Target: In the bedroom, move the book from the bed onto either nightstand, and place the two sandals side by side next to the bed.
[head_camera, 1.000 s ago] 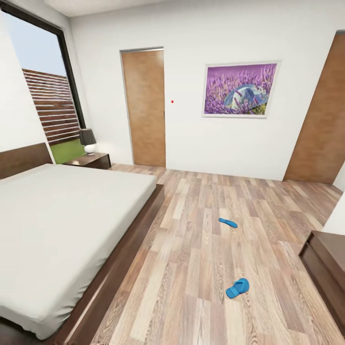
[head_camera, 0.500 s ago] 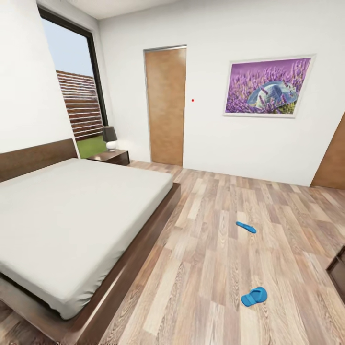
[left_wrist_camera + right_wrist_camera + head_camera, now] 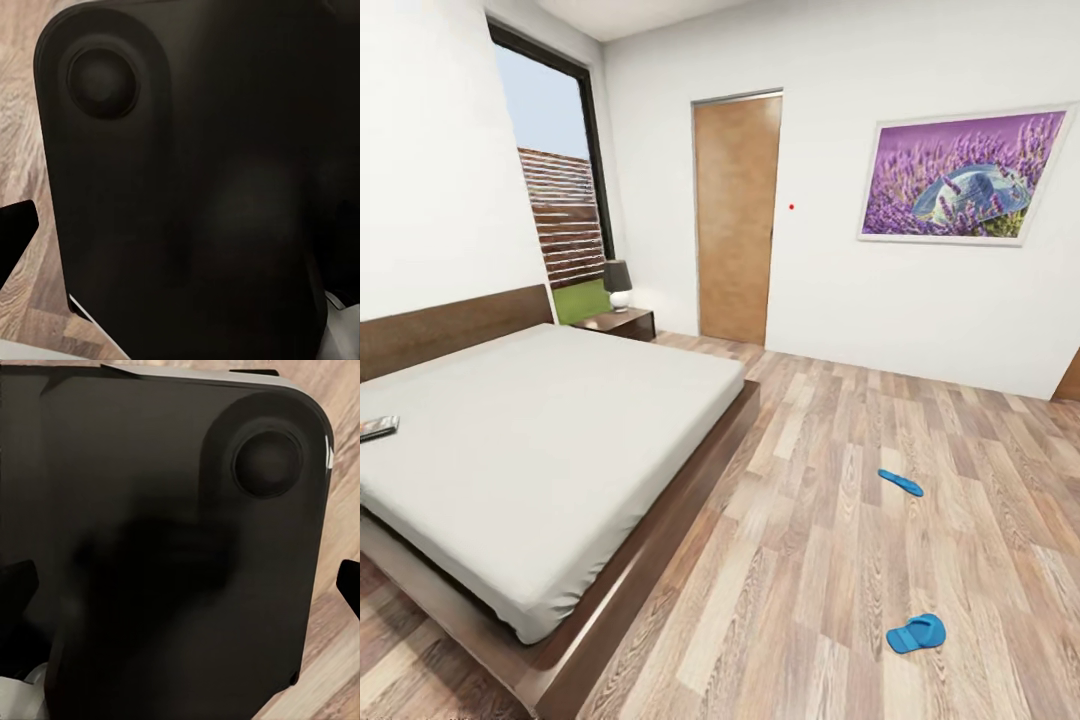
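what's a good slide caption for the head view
Bedroom: book on the bed, two sandals apart on the floor, nightstand by the window.

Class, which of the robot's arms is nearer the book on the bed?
Probably left: the book lies at the head view's far left, on the left arm's side, away from the right arm's.

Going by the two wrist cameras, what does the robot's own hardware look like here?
Both wrist views look onto a large matte black housing with rounded corners and a round recessed disc near one corner: left, right. Thin white edging shows at the rim. Dark finger tips poke in at the sides. No cables or markings are visible.
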Robot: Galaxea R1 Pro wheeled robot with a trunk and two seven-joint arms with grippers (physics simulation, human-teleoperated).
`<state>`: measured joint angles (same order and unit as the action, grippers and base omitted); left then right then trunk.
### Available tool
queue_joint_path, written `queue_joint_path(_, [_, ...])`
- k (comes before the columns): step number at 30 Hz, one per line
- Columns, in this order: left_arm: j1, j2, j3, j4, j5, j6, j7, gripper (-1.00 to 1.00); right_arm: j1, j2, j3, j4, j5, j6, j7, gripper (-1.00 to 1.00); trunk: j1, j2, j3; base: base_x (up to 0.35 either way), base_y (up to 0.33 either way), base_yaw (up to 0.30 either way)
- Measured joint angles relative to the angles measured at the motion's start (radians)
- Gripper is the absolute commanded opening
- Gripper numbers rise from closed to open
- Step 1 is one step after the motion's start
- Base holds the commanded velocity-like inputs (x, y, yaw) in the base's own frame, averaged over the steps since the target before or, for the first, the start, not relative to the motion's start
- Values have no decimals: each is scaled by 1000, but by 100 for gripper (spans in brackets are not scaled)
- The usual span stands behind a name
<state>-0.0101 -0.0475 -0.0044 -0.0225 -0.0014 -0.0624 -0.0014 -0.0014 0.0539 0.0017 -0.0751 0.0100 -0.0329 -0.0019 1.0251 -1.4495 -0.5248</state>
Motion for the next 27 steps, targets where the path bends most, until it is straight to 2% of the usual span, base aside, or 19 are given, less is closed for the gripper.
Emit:
queue_joint_path(16, [0, -1, -1, 0, 0, -3, 0, 100, 0, 1, 1, 0, 1, -1, -1, 100, 0, 0, -1, 3, 0, 16])
queue_joint_path(27, [0, -2, -1, -1, 0, -3, 0, 100, 0, 1, 3, 0, 1, -1, -1, 100, 0, 0, -1, 85, 2, 1])
